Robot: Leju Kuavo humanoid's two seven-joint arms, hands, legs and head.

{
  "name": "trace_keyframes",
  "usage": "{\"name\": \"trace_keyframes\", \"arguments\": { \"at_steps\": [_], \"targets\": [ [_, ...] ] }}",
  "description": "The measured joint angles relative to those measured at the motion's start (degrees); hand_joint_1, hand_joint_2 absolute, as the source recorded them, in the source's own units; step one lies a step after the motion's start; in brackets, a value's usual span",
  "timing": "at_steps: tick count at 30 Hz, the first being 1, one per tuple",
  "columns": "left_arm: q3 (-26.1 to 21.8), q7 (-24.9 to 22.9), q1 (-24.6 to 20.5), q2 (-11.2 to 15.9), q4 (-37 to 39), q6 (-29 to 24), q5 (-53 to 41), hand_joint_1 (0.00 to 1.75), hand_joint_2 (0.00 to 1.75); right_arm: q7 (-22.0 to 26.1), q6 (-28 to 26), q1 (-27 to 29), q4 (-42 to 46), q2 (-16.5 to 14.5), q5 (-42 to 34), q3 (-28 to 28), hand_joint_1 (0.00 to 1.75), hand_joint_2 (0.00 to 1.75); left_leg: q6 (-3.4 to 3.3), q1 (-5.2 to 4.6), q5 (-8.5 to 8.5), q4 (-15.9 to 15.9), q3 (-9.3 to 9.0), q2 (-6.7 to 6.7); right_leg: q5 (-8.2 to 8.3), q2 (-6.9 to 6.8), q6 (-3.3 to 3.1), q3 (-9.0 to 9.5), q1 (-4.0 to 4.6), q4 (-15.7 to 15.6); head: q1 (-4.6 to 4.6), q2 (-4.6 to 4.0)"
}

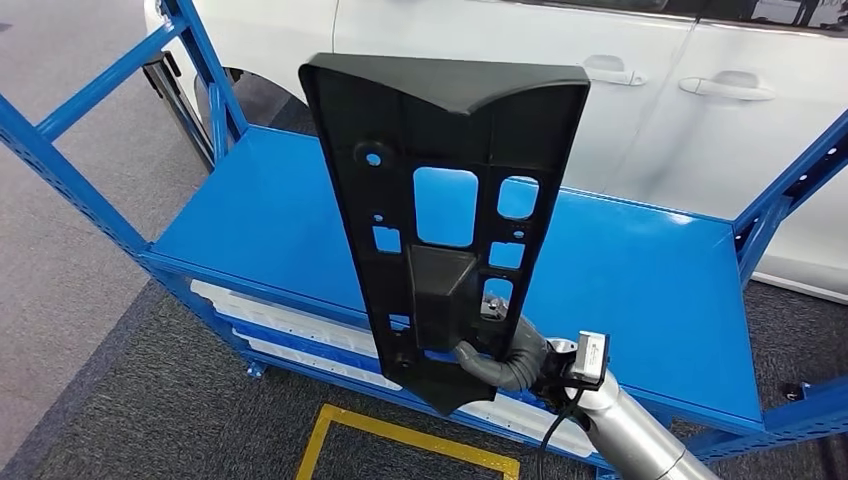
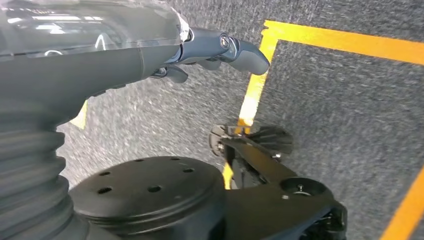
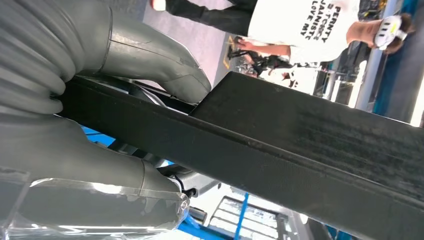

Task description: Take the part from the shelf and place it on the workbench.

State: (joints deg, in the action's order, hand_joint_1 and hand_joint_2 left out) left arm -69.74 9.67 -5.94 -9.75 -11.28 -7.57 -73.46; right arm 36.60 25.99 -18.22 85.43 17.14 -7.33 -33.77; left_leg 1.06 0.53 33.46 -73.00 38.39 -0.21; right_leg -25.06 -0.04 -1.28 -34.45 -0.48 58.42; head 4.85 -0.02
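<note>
A long black plastic part [image 1: 440,210] with several cut-out holes stands upright above the blue shelf top [image 1: 250,215]. My right hand [image 1: 500,352] grips it near its lower end, fingers wrapped around the edge. In the right wrist view the part [image 3: 300,145] runs as a dark bar across the picture, clamped between the thick grey thumb [image 3: 150,55] and the hand's other fingers [image 3: 95,165]. My left hand [image 2: 215,50] hangs over the grey floor with its fingers open and extended and nothing in them.
The blue shelf frame [image 1: 70,165] has uprights at left and right, with white trays [image 1: 290,325] on the lower level. A white car [image 1: 640,70] stands behind. Yellow floor tape [image 1: 400,435] marks the carpet. A person in a white shirt [image 3: 300,20] stands nearby.
</note>
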Motion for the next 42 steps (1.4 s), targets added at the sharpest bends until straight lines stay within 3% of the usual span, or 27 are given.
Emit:
{"name": "trace_keyframes", "arguments": {
  "at_steps": [2,4,8,10,12,13,14,15,16,18,20,23,24,25,27,28,29,30,31,32,34,35,36,38,42],
  "targets": [
    [0.78,-1.44,0.04,0.01,0.0,-1.2,-1.04,0.0,1.75,-0.06,-0.38,0.78,0.57,0.0,0.18,0.66,1.75,1.75,-0.61,-0.05,-3.56,7.96,-4.31,-0.05,0.04,0.06,0.07,-0.1,0.1,0.22,0.0,0.0],
    [1.41,-3.52,-0.01,0.02,0.0,-2.3,-1.63,0.0,1.75,-0.11,-0.59,1.34,1.25,0.0,0.42,1.36,1.75,1.75,-1.17,-0.28,-5.48,13.7,-7.16,-0.1,0.26,0.12,0.49,-0.34,0.24,0.41,-0.01,0.0],
    [2.27,-8.06,0.17,0.0,0.0,-2.31,-2.35,0.0,1.75,-0.22,-0.85,2.68,2.27,0.05,1.06,2.57,1.75,1.75,-2.28,-0.38,-6.87,14.96,-6.91,0.01,0.34,0.18,2.0,-0.96,0.08,0.74,-0.01,0.0],
    [2.56,-10.26,0.0,-0.02,0.0,-2.06,-2.89,0.0,1.75,-0.2,-0.79,3.12,2.66,0.11,1.32,3.12,1.75,1.75,-2.96,-0.11,-7.99,15.52,-6.21,0.2,-3.13,0.2,2.61,-2.33,-0.05,4.23,-0.02,0.0],
    [3.02,-12.61,-0.22,-0.02,0.0,-1.8,-3.62,0.0,1.75,-0.2,-0.67,3.48,2.9,0.11,1.54,3.56,1.75,1.75,-3.28,-0.24,-8.85,15.5,-5.03,0.28,-8.15,0.19,3.12,-4.55,-0.25,11.27,-0.02,0.0],
    [3.3,-13.75,-0.37,-0.01,0.0,-1.52,-3.99,0.0,1.75,-0.22,-0.56,3.66,2.95,0.11,1.69,3.76,1.75,1.75,-3.29,-0.28,-9.29,15.42,-4.38,0.3,-9.66,0.18,3.31,-5.24,-0.35,14.38,-0.02,0.0],
    [3.53,-14.67,-0.54,-0.01,0.0,-1.2,-4.24,0.0,1.75,-0.24,-0.46,3.81,2.96,0.11,1.86,3.9,1.75,1.75,-3.26,-0.32,-9.69,15.33,-3.79,0.32,-10.09,0.17,3.43,-5.27,-0.43,16.07,-0.02,0.0],
    [3.7,-15.57,-0.8,0.01,0.0,-0.76,-4.45,0.0,1.75,-0.27,-0.37,3.9,3.02,0.11,2.08,3.99,1.75,1.75,-3.17,-0.33,-10.12,15.19,-3.13,0.31,-9.24,0.16,3.5,-4.05,-0.51,15.44,-0.02,0.0],
    [3.79,-16.41,-1.03,0.01,0.0,-0.33,-4.62,0.0,1.75,-0.31,-0.33,3.92,3.13,0.11,2.28,4.07,1.75,1.75,-3.03,-0.33,-10.5,15.01,-2.54,0.3,-7.7,0.15,3.51,-1.8,-0.6,12.71,-0.02,0.0],
    [3.88,-17.8,-1.49,0.04,-0.01,0.4,-4.89,0.0,1.75,-0.37,-0.33,3.91,3.51,0.11,2.55,4.32,1.75,1.75,-2.57,-0.42,-11.22,14.58,-1.52,0.22,-5.55,0.13,3.24,3.97,-0.63,4.43,-0.02,0.0],
    [4.1,-18.57,-1.74,0.09,-0.02,0.81,-5.21,0.0,1.75,-0.39,-0.38,4.01,3.92,0.11,2.63,4.67,1.75,1.75,-1.96,-0.57,-11.97,14.49,-1.16,0.14,-5.32,0.2,2.49,6.63,-0.35,-0.04,-0.01,0.0],
    [4.47,-19.18,-1.88,0.27,-0.02,1.25,-5.62,0.0,1.75,-0.39,-0.58,4.26,4.34,0.1,2.98,5.06,1.75,1.75,-0.96,-0.65,-12.71,14.75,-0.88,-0.03,-4.15,0.07,1.09,5.88,-0.37,-0.82,-0.01,0.0],
    [4.57,-19.28,-1.94,0.35,-0.02,1.44,-5.72,0.0,1.75,-0.38,-0.73,4.37,4.52,0.09,3.15,5.17,1.75,1.75,-0.71,-0.66,-11.41,14.01,-0.49,-0.08,-3.44,-0.09,0.64,5.33,-0.52,-1.01,-0.02,0.0],
    [4.67,-19.33,-2.02,0.42,-0.02,1.63,-5.79,0.0,1.75,-0.38,-0.88,4.48,4.71,0.08,3.25,5.29,1.75,1.75,-0.49,-0.68,-8.91,12.09,0.09,-0.14,-2.66,-0.25,0.28,4.61,-0.68,-1.2,-0.01,0.0],
    [4.83,-19.35,-2.21,0.52,-0.02,1.92,-5.85,0.0,1.75,-0.35,-1.09,4.81,5.06,0.07,3.33,5.52,1.75,1.75,-0.19,-0.62,-2.5,5.33,1.24,-0.11,-1.26,-0.39,-0.09,2.9,-0.57,-1.19,-0.01,0.0],
    [4.88,-19.35,-2.27,0.54,-0.02,1.99,-5.86,0.0,1.75,-0.32,-1.13,5.06,5.16,0.07,3.34,5.6,1.75,1.75,-0.06,-0.61,-0.6,1.66,1.39,-0.11,-0.55,-0.4,-0.13,1.92,-0.47,-1.14,0.0,0.0],
    [4.95,-19.35,-2.27,0.56,-0.02,2.03,-5.88,0.0,1.75,-0.29,-1.15,5.33,5.25,0.07,3.34,5.68,1.75,1.75,0.0,-0.61,-0.22,-0.82,0.98,-0.11,0.12,-0.42,-0.09,0.98,-0.38,-1.06,0.0,0.0],
    [5.02,-19.37,-2.18,0.57,-0.02,2.07,-5.91,0.0,1.75,-0.28,-1.17,5.58,5.33,0.07,3.35,5.78,1.75,1.75,0.0,-0.6,-1.08,-1.61,-0.14,-0.11,0.76,-0.43,-0.03,0.04,-0.32,-0.96,0.0,0.0],
    [5.1,-19.39,-2.0,0.58,-0.02,2.1,-5.98,0.0,1.75,-0.3,-1.22,5.78,5.44,0.06,3.36,5.87,1.75,1.75,-0.06,-0.59,-2.66,-0.46,-2.01,-0.12,1.36,-0.41,0.08,-0.84,-0.29,-0.83,0.0,0.0],
    [5.18,-19.42,-1.74,0.58,-0.02,2.13,-6.11,0.0,1.75,-0.38,-1.31,5.88,5.59,0.04,3.36,6.01,1.75,1.75,-0.2,-0.58,-3.97,2.66,-4.71,-0.14,1.9,-0.36,0.23,-1.61,-0.28,-0.65,0.0,0.0],
    [5.35,-19.48,-1.13,0.6,-0.02,2.18,-6.35,0.0,1.75,-0.73,-1.59,5.95,6.0,-0.05,3.32,6.35,1.75,1.75,-0.68,-0.7,-3.79,11.35,-10.77,-0.22,2.85,-0.18,0.7,-2.78,-0.13,-0.25,0.0,0.0],
    [5.43,-19.46,-0.84,0.6,-0.02,2.23,-6.44,0.0,1.75,-0.97,-1.75,5.98,6.21,-0.11,3.26,6.55,1.75,1.75,-0.99,-0.8,-3.05,14.66,-12.72,-0.27,3.4,-0.12,1.0,-3.11,-0.1,-0.17,-0.01,0.0],
    [5.5,-19.45,-0.6,0.61,-0.02,2.33,-6.46,0.0,1.75,-1.21,-1.88,6.01,6.38,-0.17,3.18,6.72,1.75,1.75,-1.3,-0.93,-2.43,16.51,-13.6,-0.29,3.96,-0.1,1.33,-3.29,-0.1,-0.22,-0.01,0.0],
    [5.56,-19.37,-0.34,0.63,-0.02,2.5,-6.48,0.0,1.75,-1.5,-2.0,6.05,6.54,-0.25,3.05,6.93,1.75,1.75,-1.71,-1.06,-2.54,16.83,-13.34,-0.29,4.82,-0.12,1.77,-3.38,-0.25,-0.48,-0.01,0.0],
    [5.57,-19.35,-0.31,0.63,-0.02,2.56,-6.47,0.0,1.75,-1.57,-2.03,6.07,6.55,-0.26,3.03,6.98,1.75,1.75,-1.86,-1.1,-2.68,16.76,-13.21,-0.28,5.06,-0.11,1.93,-3.4,-0.28,-0.57,-0.01,0.0]
  ]
}}
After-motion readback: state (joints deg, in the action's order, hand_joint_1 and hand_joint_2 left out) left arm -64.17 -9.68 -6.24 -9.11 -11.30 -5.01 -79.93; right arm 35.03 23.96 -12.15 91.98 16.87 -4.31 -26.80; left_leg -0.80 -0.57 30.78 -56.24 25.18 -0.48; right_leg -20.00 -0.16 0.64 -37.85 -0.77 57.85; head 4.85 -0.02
